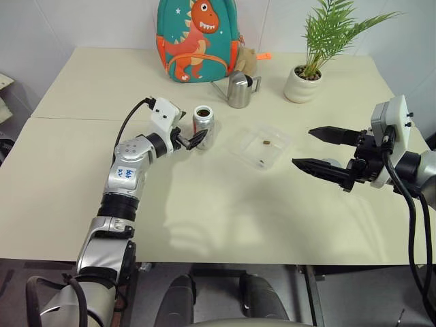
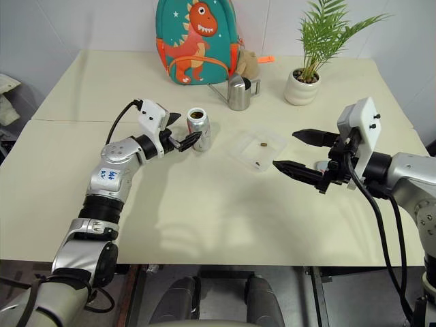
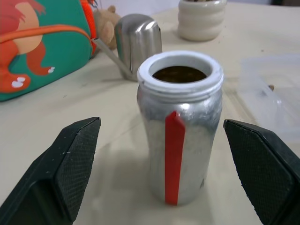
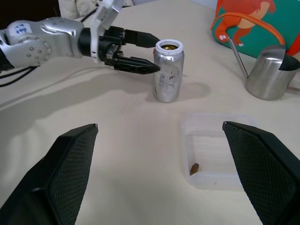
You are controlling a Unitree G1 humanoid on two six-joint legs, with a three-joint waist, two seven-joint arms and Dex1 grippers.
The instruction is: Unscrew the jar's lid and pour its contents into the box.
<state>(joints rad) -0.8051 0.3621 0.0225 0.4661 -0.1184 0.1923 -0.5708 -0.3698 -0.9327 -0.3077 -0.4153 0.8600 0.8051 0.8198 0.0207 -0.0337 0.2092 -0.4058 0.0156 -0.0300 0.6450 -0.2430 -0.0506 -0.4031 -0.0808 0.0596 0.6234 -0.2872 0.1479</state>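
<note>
- Jar (image 1: 204, 127): upright on the cream surface (image 1: 204, 204), left of centre and toward the far side, silver body with a red stripe down the side, white threaded neck bare, no cap on it, dark inside at the mouth.
- Left gripper (image 1: 194, 140): level, pointing right at the jar, black fingers (image 3: 75, 164) spread wide with the jar between their tips; in the left wrist view a clear gap on each side, so no grip. In the right wrist view one fingertip seems to meet the jar's side; contact hard to tell.
- Box (image 1: 259, 146): clear shallow tray just right of the jar, flat on the surface, apart from it.
- Contents (image 1: 266, 143): two tiny brown bits lying in the box, one toward the far side, one toward the near edge.
- Right gripper (image 2: 305, 150): above the surface at the right, pointing left toward the box, fingers (image 4: 70, 168) spread wide, nothing between them.
- Steel jug (image 1: 239, 89) with handle and thin spout: beyond the jar, toward the far edge.
- Dinosaur backpack (image 1: 197, 39): teal and orange, upright at the far edge, left of the jug, a small plush toy (image 1: 246, 60) tucked at its right.
- Potted plant (image 1: 304, 83): white ribbed pot with green fronds, far right, well apart from the box.
</note>
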